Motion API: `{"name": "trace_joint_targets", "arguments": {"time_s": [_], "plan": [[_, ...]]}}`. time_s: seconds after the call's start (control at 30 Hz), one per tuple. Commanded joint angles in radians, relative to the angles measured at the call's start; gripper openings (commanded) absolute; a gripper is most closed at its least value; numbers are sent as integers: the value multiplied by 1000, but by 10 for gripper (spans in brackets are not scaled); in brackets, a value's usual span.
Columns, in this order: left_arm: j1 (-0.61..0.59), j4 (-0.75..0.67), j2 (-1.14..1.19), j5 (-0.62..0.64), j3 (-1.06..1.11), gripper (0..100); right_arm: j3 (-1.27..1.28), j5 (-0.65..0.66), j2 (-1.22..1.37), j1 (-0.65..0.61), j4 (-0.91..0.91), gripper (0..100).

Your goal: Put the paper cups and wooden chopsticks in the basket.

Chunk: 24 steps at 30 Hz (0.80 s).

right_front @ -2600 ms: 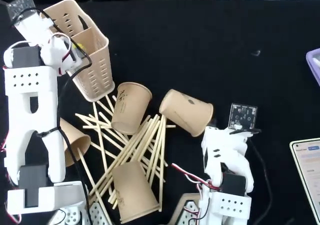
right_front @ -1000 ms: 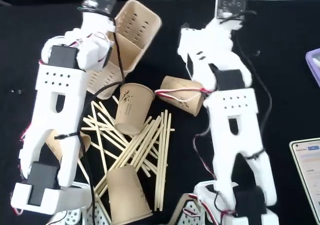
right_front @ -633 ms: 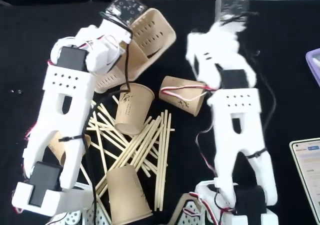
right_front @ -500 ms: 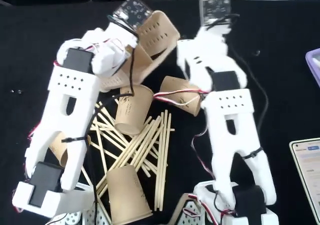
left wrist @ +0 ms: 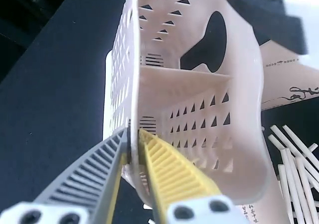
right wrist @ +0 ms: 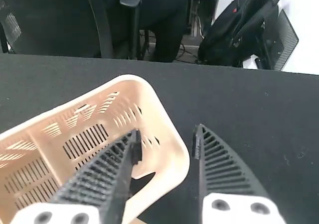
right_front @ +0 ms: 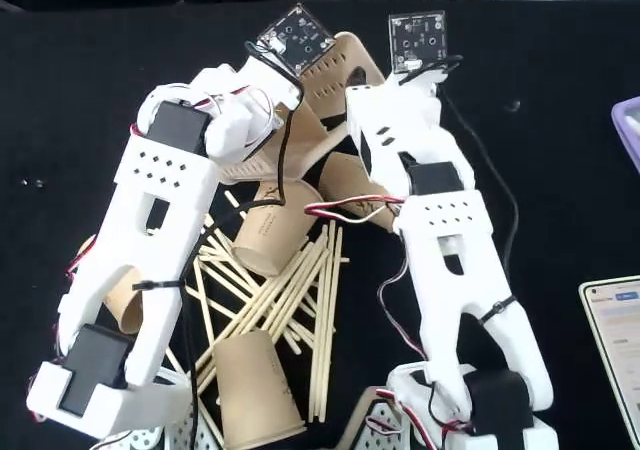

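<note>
Table (right_front: 560, 150), black, beneath everything. Two white arms stretched across it toward the far side, left arm (right_front: 150, 230) and right arm (right_front: 450, 250) leaning in toward each other. Between their tips, basket (right_front: 335, 80), tan and slotted, standing upright at the far middle of the table. Left gripper (left wrist: 130, 134) clamped on a basket wall, one jaw inside, one outside. Right gripper (right wrist: 166, 134) with jaws apart, straddling the basket's rim; contact impossible to tell. Four paper cups (right_front: 270, 235) lying outside the basket: one under the right arm, one mid-table, one near the front edge, one half hidden under the left arm. Wooden chopsticks (right_front: 290, 290) in a loose heap among the cups, on the table.
</note>
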Motion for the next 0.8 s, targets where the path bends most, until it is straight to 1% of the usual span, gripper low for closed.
{"name": "trace_joint_targets", "arguments": {"time_s": [0.0,0.07,0.17,0.23,0.43,0.5,0.53,0.7,0.77], "plan": [[18,3,-48,-2,-8,29,-41,12,54,26,-40,179],[18,3,-48,-2,-8,30,-62,12,94,43,-38,144],[13,5,-48,0,-8,30,-82,12,116,66,-41,5],[10,5,-48,0,-8,30,-79,12,114,80,-40,20],[-7,-5,-48,17,-25,34,-65,5,114,84,-40,11],[-33,-5,-48,81,-56,47,-59,3,114,80,-40,11],[-50,-5,-48,124,-73,72,-58,3,114,80,-40,11],[-140,5,-48,411,-137,285,-58,3,114,78,-40,11],[-160,5,-48,496,-156,294,-58,2,114,78,-40,11]]}}
